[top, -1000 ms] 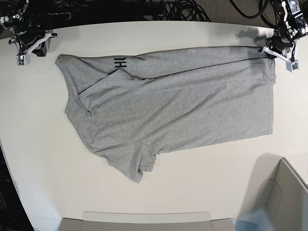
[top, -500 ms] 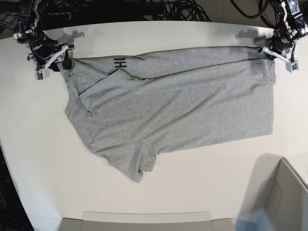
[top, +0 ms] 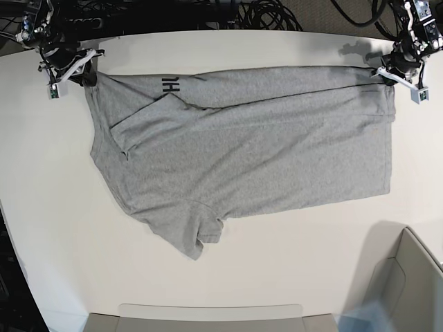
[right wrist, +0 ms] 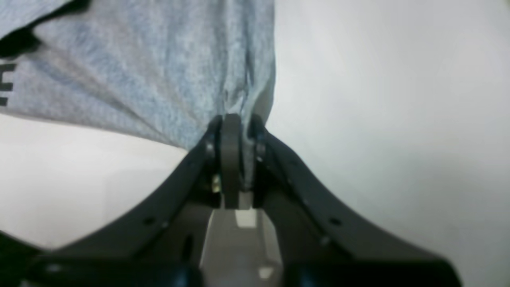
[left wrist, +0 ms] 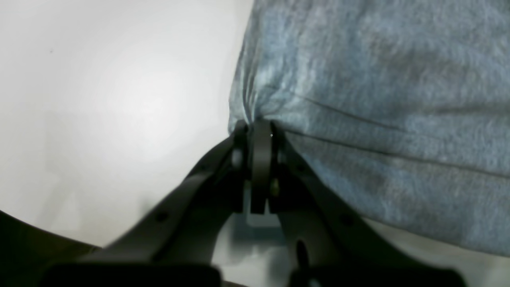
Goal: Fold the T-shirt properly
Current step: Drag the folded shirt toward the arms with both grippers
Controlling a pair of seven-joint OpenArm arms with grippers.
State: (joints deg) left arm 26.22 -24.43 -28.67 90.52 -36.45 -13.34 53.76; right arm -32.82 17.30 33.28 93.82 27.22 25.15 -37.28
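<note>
Right gripper (top: 82, 71) now clamped on T-shirt (top: 263, 145) shoulder corner at 10 o'clock, tugged outward; left gripper (top: 385, 75) pinching hem corner at 2 o'clock. Next, release the shirt.

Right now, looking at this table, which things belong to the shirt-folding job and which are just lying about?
Part of the job:
- T-shirt, grey, spread on the table
- right gripper, fingers shut on a shirt corner
- left gripper, fingers shut on the opposite corner

Just lying about:
- black cables behind the table
- grey bin at the near corner
</note>
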